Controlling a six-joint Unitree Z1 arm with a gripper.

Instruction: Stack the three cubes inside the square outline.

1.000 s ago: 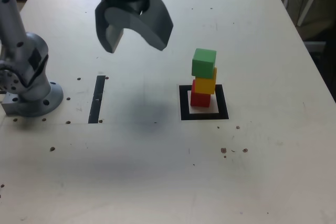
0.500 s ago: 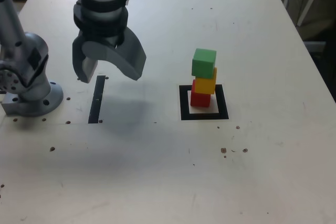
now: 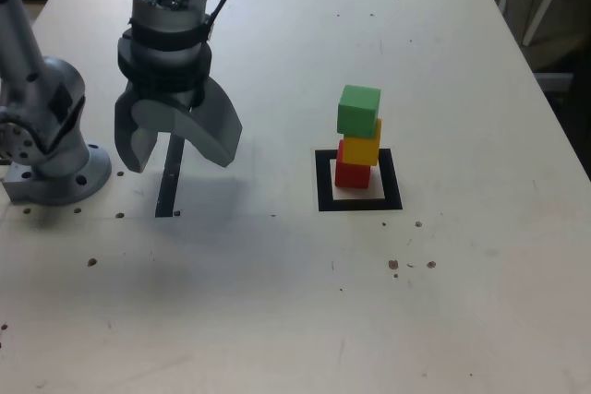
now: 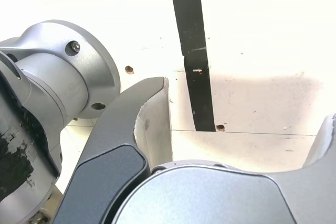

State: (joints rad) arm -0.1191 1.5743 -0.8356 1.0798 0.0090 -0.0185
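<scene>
stack: three cubes point(image 3: 358, 138) standing one on another inside the square outline point(image 3: 359, 202) | strip point(image 3: 170, 175) lying well apart toward the exterior view's left | gripper point(image 3: 175, 143) hanging over the strip, jaws spread, holding nothing | arm base point(image 3: 54, 149) sitting just beside the strip, further toward the exterior view's left | all but the gripper resting on the table point(image 3: 295, 292)

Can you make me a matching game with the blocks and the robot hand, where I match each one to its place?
Things:
1. green cube
2. yellow cube
3. red cube
4. hand

Places:
A. bottom of the stack, inside the square outline
B. open and empty, over the black strip
C. top of the stack
D. middle of the stack

Pairs: 1-C, 2-D, 3-A, 4-B
</scene>
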